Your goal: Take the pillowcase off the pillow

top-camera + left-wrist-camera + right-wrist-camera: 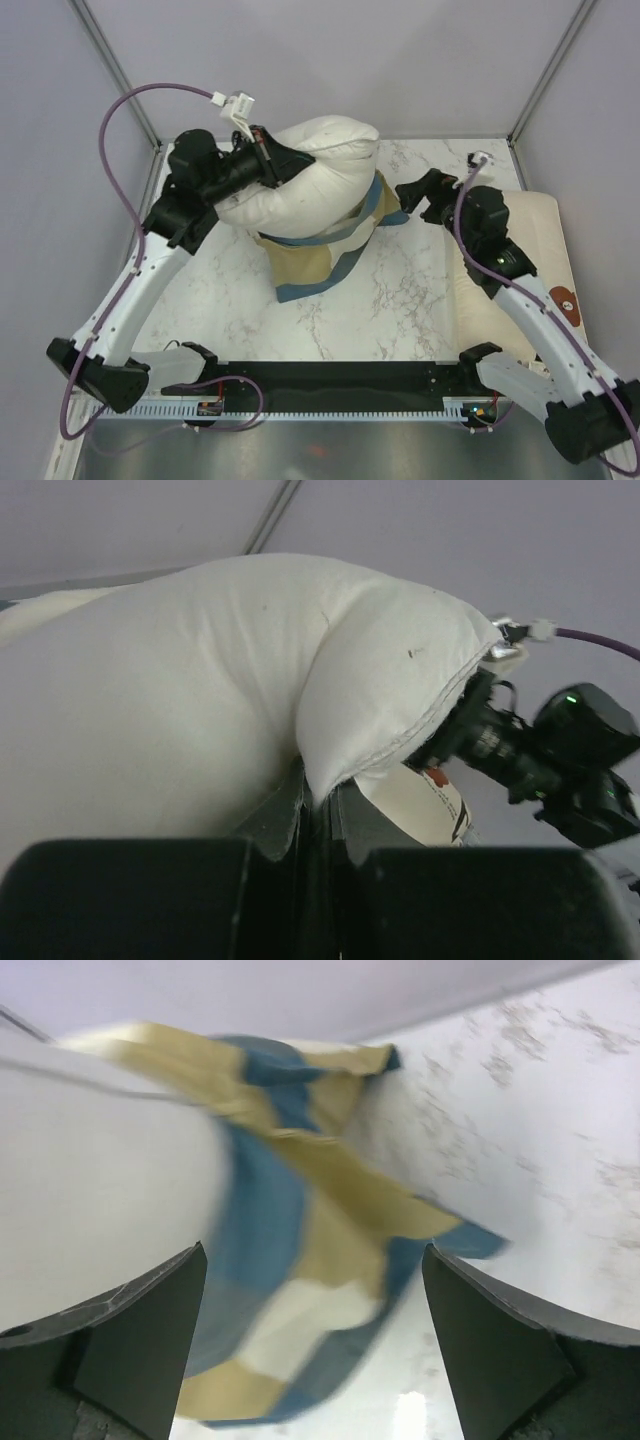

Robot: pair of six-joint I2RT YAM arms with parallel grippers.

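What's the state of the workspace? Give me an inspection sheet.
Surface: marble table, white with grey veins.
Job's things: pillow held up, mostly bare; pillowcase around its lower end, trailing onto the table.
Clutter: bear-print pillow at the right edge, under the right arm.
Grippers: left pincer shut on the pillow; right pincer open, beside the pillowcase.
Cables: purple cable looping off each arm.
Surroundings: grey walls, metal frame posts.

pillow (320,165) and pillowcase (305,262) are soft matt cloth.
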